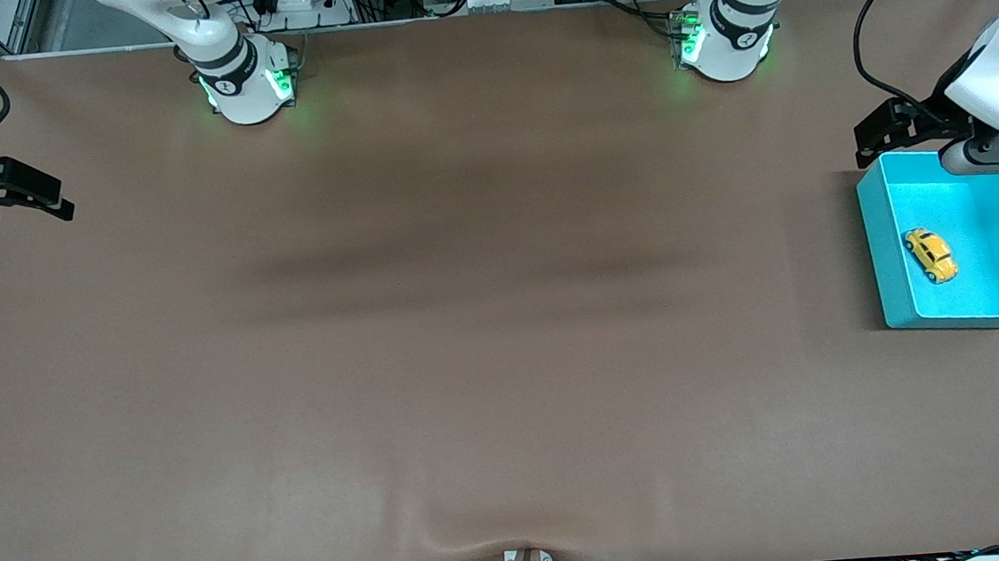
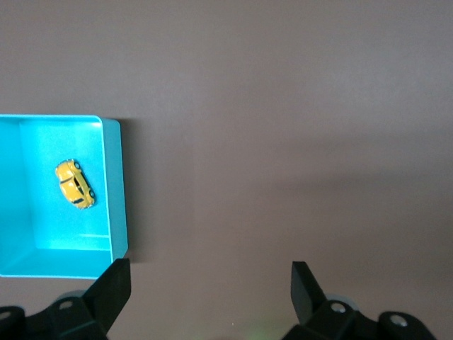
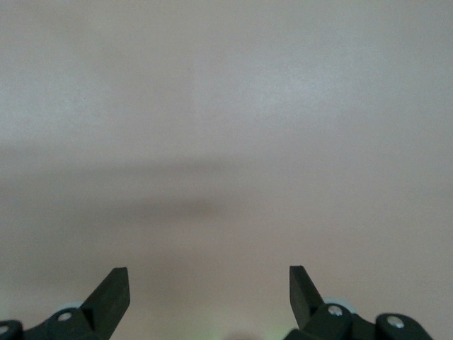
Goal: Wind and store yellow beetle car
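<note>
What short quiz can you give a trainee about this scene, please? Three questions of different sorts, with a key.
1. True or false: the yellow beetle car lies inside the teal bin.
2. The left end effector is: A) open, B) shut on the car.
3. Fill in: the right end effector hangs open over the bare ____.

Key: 1 true; 2 A; 3 table.

Left arm: we hold it out at our own end of the table, wrist raised. Left gripper (image 1: 876, 137): in the air, fingers (image 2: 113, 287) spread wide, nothing between them.

Right arm: we hold it out at its own end of the table, waiting. Right gripper (image 1: 47, 198): in the air, fingers (image 3: 113, 290) spread wide, nothing between them.
</note>
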Robot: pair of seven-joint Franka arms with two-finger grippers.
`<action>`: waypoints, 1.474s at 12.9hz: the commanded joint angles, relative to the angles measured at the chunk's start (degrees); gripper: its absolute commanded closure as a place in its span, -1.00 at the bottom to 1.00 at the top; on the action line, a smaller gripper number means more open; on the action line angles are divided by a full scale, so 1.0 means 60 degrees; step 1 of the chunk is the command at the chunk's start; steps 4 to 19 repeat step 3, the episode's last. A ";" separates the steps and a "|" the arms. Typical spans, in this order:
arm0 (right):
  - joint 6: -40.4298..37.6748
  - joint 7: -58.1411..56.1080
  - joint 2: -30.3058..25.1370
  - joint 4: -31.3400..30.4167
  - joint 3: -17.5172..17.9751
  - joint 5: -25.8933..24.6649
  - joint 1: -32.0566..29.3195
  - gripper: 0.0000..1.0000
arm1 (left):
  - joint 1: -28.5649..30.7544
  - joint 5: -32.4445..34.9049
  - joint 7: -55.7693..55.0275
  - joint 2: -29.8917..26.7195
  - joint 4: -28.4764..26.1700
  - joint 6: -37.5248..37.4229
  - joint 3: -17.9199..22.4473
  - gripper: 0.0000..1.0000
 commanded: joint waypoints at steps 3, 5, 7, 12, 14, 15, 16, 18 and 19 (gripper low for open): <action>-0.0050 0.0179 0.0028 0.0107 0.0002 -0.0120 0.0105 -1.00 | -0.0076 -0.0057 0.0389 -0.0128 0.0058 -0.0479 0.0032 -1.00; -0.0050 0.0179 0.0028 0.0107 0.0002 -0.0120 0.0105 -1.00 | -0.0076 -0.0057 0.0389 -0.0128 0.0058 -0.0479 0.0032 -1.00; -0.0050 0.0179 0.0028 0.0107 0.0002 -0.0120 0.0105 -1.00 | -0.0076 -0.0057 0.0389 -0.0128 0.0058 -0.0479 0.0032 -1.00; -0.0050 0.0179 0.0028 0.0107 0.0002 -0.0120 0.0105 -1.00 | -0.0076 -0.0057 0.0389 -0.0128 0.0058 -0.0479 0.0032 -1.00; -0.0050 0.0179 0.0028 0.0107 0.0002 -0.0120 0.0105 -1.00 | -0.0076 -0.0057 0.0389 -0.0128 0.0058 -0.0479 0.0032 -1.00; -0.0050 0.0179 0.0028 0.0107 0.0002 -0.0120 0.0105 -1.00 | -0.0076 -0.0057 0.0389 -0.0128 0.0058 -0.0479 0.0032 -1.00; -0.0050 0.0179 0.0028 0.0107 0.0002 -0.0120 0.0105 -1.00 | -0.0076 -0.0057 0.0389 -0.0128 0.0058 -0.0479 0.0032 -1.00; -0.0050 0.0179 0.0028 0.0107 0.0002 -0.0120 0.0105 -1.00 | -0.0076 -0.0057 0.0389 -0.0128 0.0058 -0.0479 0.0032 -1.00; -0.0050 0.0179 0.0028 0.0107 0.0002 -0.0120 0.0105 -1.00 | -0.0076 -0.0057 0.0389 -0.0128 0.0058 -0.0479 0.0032 -1.00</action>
